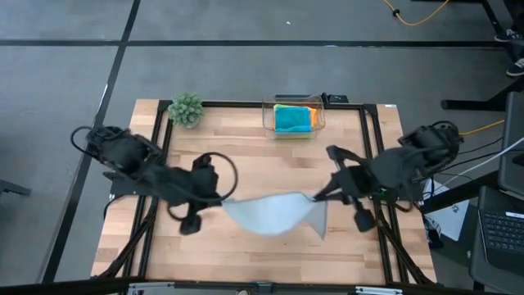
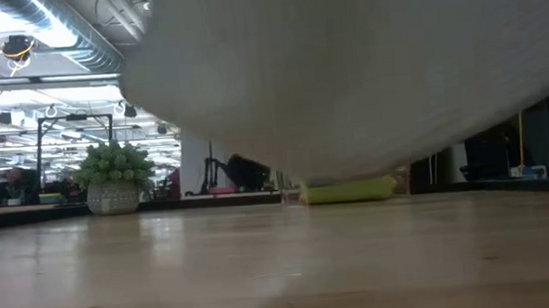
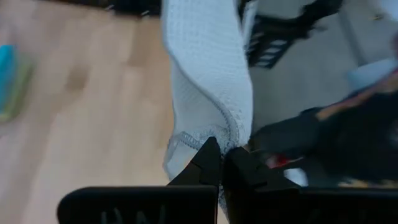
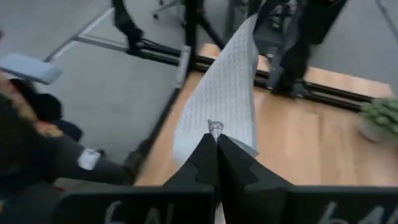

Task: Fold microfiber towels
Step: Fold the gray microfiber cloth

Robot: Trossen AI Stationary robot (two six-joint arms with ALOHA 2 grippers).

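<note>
**Grey towel held up between both arms**

- Grey towel (image 1: 274, 213) hangs in the air over the front middle of the table (image 1: 246, 156), stretched between the two arms and sagging in the centre. In the low view its belly fills much of the upper half of the frame, clear of the wood.
- Left tool (image 1: 219, 197) is pinched tight on one corner; the left wrist view shows the fingers closed on the stitched hem. Right tool (image 1: 316, 197) is likewise clamped on the opposite corner, with the cloth rising away from the closed tips in the right wrist view.
- Other towels (image 1: 293, 119), turquoise over orange with a lime edge, sit stacked in the clear box (image 1: 293, 117) at the back of the table, near the small plant (image 1: 186, 109).

Judgement: the step in hand looks like spreading the towel before a fold. To do it well, keep both corners level, draw them apart only until the sag lessens, then lower the free edge to the table first so the cloth lays flat without wrinkling.
</note>
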